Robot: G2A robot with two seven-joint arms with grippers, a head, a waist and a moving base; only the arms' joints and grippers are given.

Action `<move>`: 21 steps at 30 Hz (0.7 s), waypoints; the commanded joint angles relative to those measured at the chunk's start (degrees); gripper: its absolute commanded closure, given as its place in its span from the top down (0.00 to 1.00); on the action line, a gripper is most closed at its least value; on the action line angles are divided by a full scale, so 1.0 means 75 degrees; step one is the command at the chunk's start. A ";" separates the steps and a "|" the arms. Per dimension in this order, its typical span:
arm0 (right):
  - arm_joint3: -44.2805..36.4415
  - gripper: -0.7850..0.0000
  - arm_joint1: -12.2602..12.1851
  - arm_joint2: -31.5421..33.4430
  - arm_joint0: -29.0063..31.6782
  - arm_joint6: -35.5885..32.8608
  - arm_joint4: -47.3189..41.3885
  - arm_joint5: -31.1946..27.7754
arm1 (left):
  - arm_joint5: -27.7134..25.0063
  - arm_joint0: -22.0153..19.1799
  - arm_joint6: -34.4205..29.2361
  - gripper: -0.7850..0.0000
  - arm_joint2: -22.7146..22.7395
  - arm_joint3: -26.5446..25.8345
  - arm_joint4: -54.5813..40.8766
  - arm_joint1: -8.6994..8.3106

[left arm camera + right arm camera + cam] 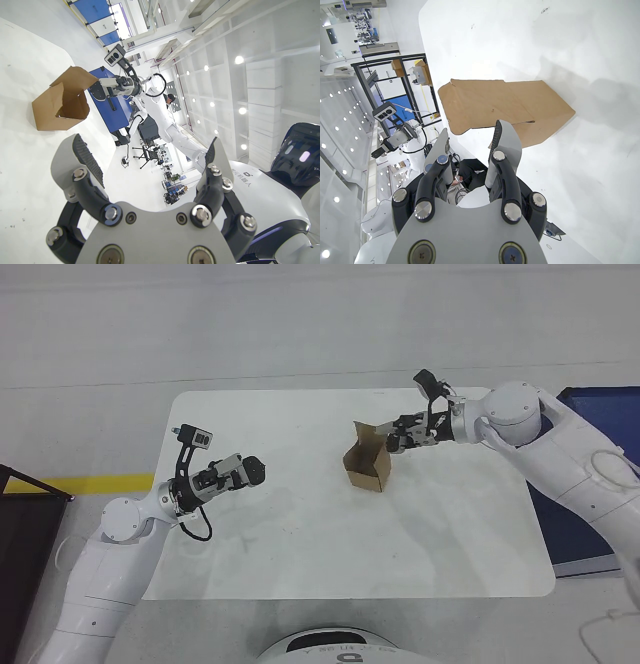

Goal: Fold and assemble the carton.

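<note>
Brown carton (367, 459) stands on the white tabletop (300, 544), right of centre twd the far side, top open w/ one flap up. The right jaws sit at that raised flap on the carton's right side, parted, not clamped on it. The left jaws hang over the tabletop's left part, well apart from the carton, spread wide.
</note>
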State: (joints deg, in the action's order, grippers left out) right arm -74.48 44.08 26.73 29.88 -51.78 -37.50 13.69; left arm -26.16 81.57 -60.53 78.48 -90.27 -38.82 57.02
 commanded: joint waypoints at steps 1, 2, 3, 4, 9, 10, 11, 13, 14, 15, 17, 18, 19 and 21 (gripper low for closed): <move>0.0319 0.49 0.0063 -0.0001 0.0055 -0.0013 -0.0010 -0.0147 | 0.0000 0.0000 0.0000 1.00 0.0000 0.0000 0.0000 0.0000; 0.0472 0.50 0.0081 0.0017 0.0105 -0.0022 -0.0016 -0.0240 | 0.0000 0.0000 0.0000 1.00 0.0000 0.0000 0.0000 0.0000; 0.0620 0.51 0.0086 0.0049 0.0170 -0.0039 -0.0035 -0.0347 | 0.0000 0.0000 0.0000 1.00 0.0000 0.0000 0.0000 0.0000; 0.0755 0.54 0.0079 0.0099 0.0251 -0.0067 -0.0072 -0.0479 | 0.0000 0.0000 0.0000 1.00 0.0000 0.0000 0.0000 0.0000; 0.1008 1.00 -0.0020 0.0321 0.0572 -0.0260 -0.0200 -0.1008 | 0.0000 0.0000 0.0000 1.00 0.0000 0.0000 0.0000 0.0000; 0.1008 1.00 -0.0020 0.0321 0.0572 -0.0260 -0.0200 -0.1008 | 0.0000 0.0000 0.0000 1.00 0.0000 0.0000 0.0000 0.0000; 0.1008 1.00 -0.0020 0.0321 0.0572 -0.0260 -0.0200 -0.1008 | 0.0000 0.0000 0.0000 1.00 0.0000 0.0000 0.0000 0.0000; 0.1008 1.00 -0.0020 0.0321 0.0572 -0.0260 -0.0200 -0.1008 | 0.0000 0.0000 0.0000 1.00 0.0000 0.0000 0.0000 0.0000; 0.1008 1.00 -0.0020 0.0321 0.0572 -0.0260 -0.0200 -0.1008 | 0.0000 0.0000 0.0000 1.00 0.0000 0.0000 0.0000 0.0000; 0.1008 1.00 -0.0020 0.0321 0.0572 -0.0260 -0.0200 -0.1008 | 0.0000 0.0000 0.0000 1.00 0.0000 0.0000 0.0000 0.0000; 0.1008 1.00 -0.0020 0.0321 0.0572 -0.0260 -0.0200 -0.1008 | 0.0000 0.0000 0.0000 1.00 0.0000 0.0000 0.0000 0.0000; 0.1008 1.00 -0.0020 0.0321 0.0572 -0.0260 -0.0200 -0.1008 | 0.0000 0.0000 0.0000 1.00 0.0000 0.0000 0.0000 0.0000; 0.1008 1.00 -0.0020 0.0321 0.0572 -0.0260 -0.0200 -0.1008 | 0.0000 0.0000 0.0000 1.00 0.0000 0.0000 0.0000 0.0000; 0.0980 1.00 -0.0018 0.0321 0.0592 -0.0246 -0.0187 -0.1036 | 0.0000 0.0000 0.0000 1.00 0.0000 0.0000 0.0000 0.0000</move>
State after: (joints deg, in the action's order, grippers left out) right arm -66.93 43.93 29.14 34.18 -53.73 -39.00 6.12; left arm -26.16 81.57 -60.53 78.48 -90.27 -38.82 57.02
